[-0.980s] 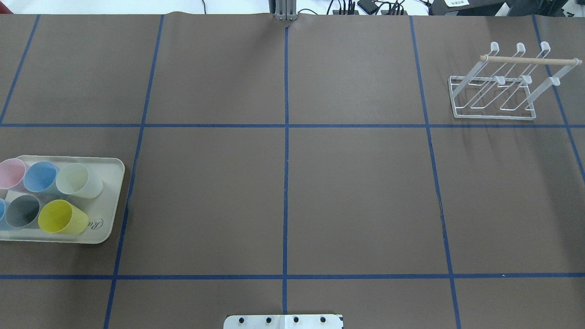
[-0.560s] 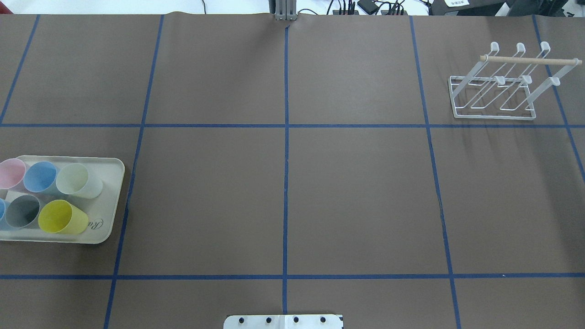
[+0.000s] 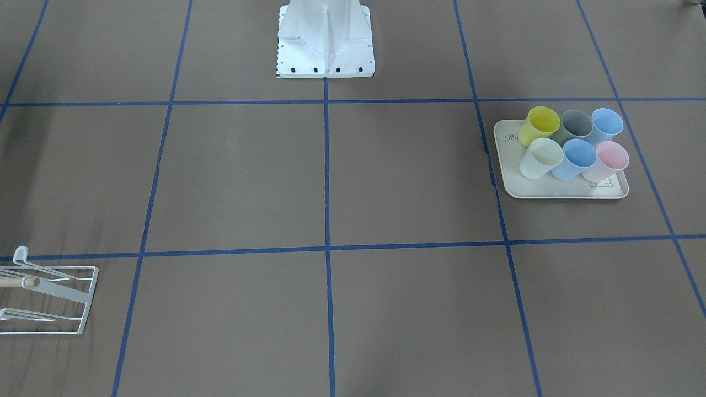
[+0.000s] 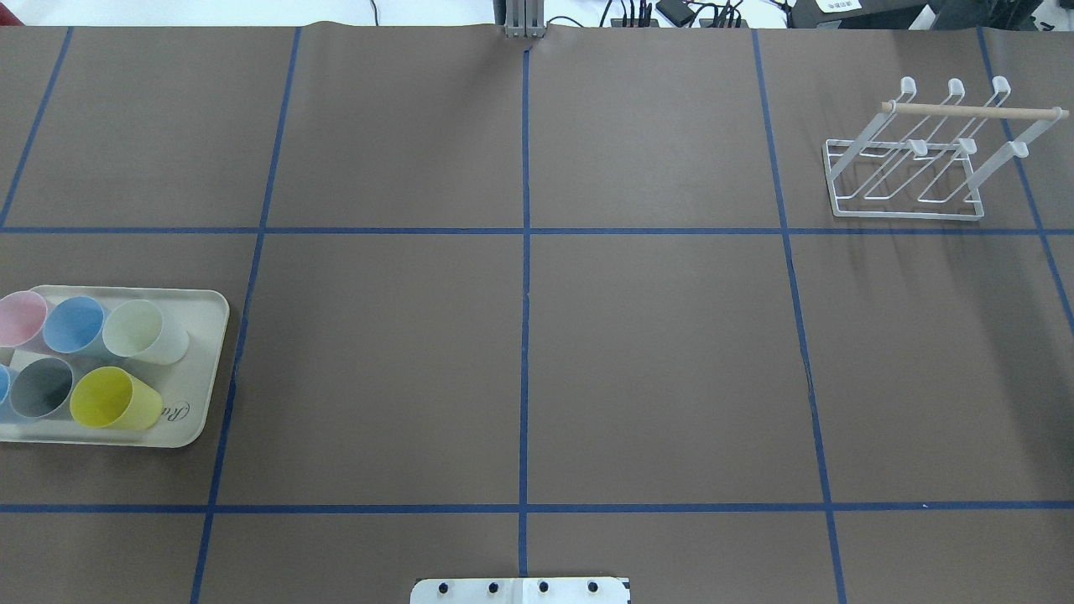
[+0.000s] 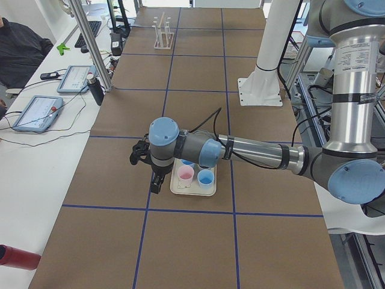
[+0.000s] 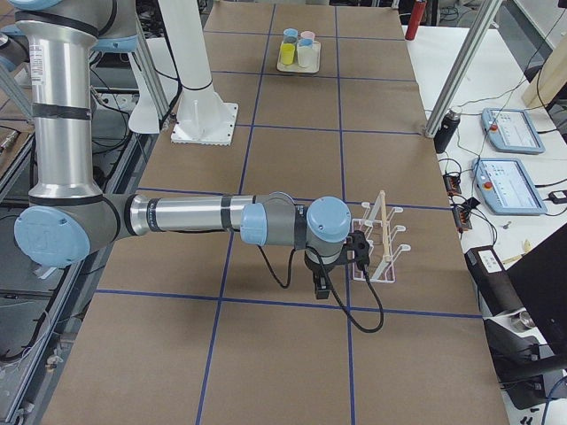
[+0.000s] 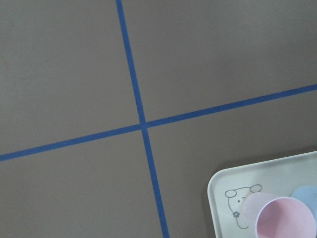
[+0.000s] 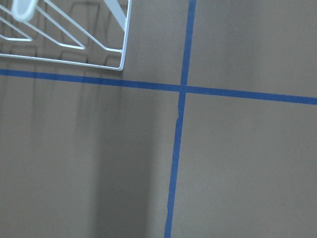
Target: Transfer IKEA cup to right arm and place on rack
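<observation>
Cups (image 3: 573,151) untouched (left gripper (image 5: 154,183) opening unclear)

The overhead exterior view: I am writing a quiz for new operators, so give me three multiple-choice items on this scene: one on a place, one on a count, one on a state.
1. In the overhead view, where does the rack stand?
A. far right
B. middle
C. near left

2. How many cups stand on the tray?
A. four
B. six
C. eight

3. What does the rack hold?
A. a yellow cup
B. two cups
C. no cup

Answers:
1 A: the rack sits toward the far right corner of that view.
2 B: the front-facing view shows two rows of three.
3 C: all of the rack's wires are bare, and every cup is on the tray.
</observation>
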You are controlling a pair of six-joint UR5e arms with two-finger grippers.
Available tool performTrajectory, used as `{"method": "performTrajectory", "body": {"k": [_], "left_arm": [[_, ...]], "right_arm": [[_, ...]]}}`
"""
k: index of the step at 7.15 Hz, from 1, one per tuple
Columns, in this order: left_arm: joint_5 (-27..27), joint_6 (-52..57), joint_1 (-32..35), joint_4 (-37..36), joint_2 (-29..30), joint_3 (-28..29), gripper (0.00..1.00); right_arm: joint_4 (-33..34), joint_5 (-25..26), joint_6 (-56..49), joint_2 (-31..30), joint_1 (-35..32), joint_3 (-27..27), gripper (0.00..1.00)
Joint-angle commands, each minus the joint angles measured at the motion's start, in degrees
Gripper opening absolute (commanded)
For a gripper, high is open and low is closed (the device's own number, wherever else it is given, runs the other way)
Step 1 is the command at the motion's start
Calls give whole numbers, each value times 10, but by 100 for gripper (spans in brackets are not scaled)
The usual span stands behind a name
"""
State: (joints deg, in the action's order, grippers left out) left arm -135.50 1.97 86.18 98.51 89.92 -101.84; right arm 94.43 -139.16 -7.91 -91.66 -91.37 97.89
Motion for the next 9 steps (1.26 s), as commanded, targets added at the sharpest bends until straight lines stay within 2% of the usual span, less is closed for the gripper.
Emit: {"method": "performTrajectory", "body": {"k": [1, 3, 4, 5, 7, 9], "left_arm": [[-3, -3, -16, 12, 3, -11, 100], [-10, -45, -26, 7, -18, -7, 100], [-6, -77, -59, 48, -39, 1, 100], [-9, -101, -65, 98, -71, 13, 100], [-6, -202, -97, 229, -110, 37, 100], [-6, -281, -138, 307, -110, 69, 100]], "right_arm": [[3, 4, 1, 20, 7, 29, 100], [1, -2, 27, 22, 29, 39, 100], [0, -2, 53, 23, 35, 39, 100], [1, -2, 57, 27, 38, 47, 100], [1, -6, 94, 31, 43, 55, 100], [1, -6, 115, 36, 46, 63, 100]]}}
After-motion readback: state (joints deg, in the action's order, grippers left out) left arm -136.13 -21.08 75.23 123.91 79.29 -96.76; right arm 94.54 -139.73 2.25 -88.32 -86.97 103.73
